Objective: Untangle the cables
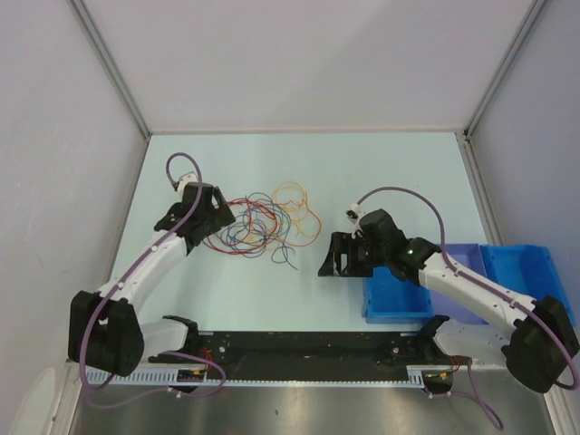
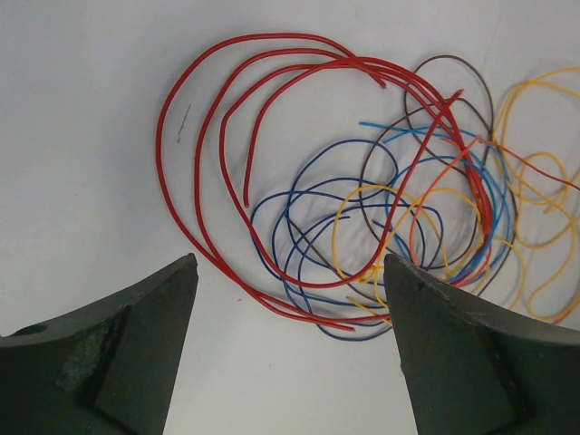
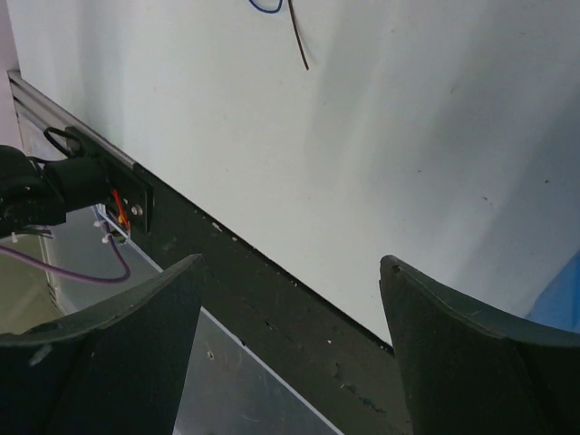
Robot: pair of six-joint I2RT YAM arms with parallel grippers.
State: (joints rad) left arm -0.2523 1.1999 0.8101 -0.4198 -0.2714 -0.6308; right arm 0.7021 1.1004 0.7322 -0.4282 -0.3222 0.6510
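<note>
1. cables (image 1: 267, 222): one loose tangle lying flat on the surface (image 1: 381, 172), just toward 10 o'clock from its centre. the left wrist view shows the cables (image 2: 381, 217) as overlapping loops. large red loops fill the 10 o'clock part. blue, brown, orange and yellow loops cross each other toward 3 o'clock. in the overhead view the orange and yellow loops form the 2 o'clock side of the tangle, and a few loose ends trail toward 5 o'clock.

2. left claw (image 1: 220, 217): positioned at 9 o'clock of the tangle, at its edge. jaws are spread wide. in the wrist view the left claw (image 2: 290, 272) has both fingers (image 2: 109, 353) clear of the wires, nothing between them, with the lowest red loop lying past the tips.

3. right claw (image 1: 332, 257): positioned at 4 o'clock of the tangle, well apart from it. jaws are spread wide and grip nothing. in the wrist view the right claw (image 3: 290, 272) faces bare surface and the black rail (image 3: 272, 308) at the near edge. a brown wire end (image 3: 299, 41) shows at 12 o'clock.

4. blue bin (image 1: 394, 294): at 4 o'clock of the surface, just beside the right arm. a second blue bin (image 1: 521, 267) sits at its 3 o'clock side.
</note>
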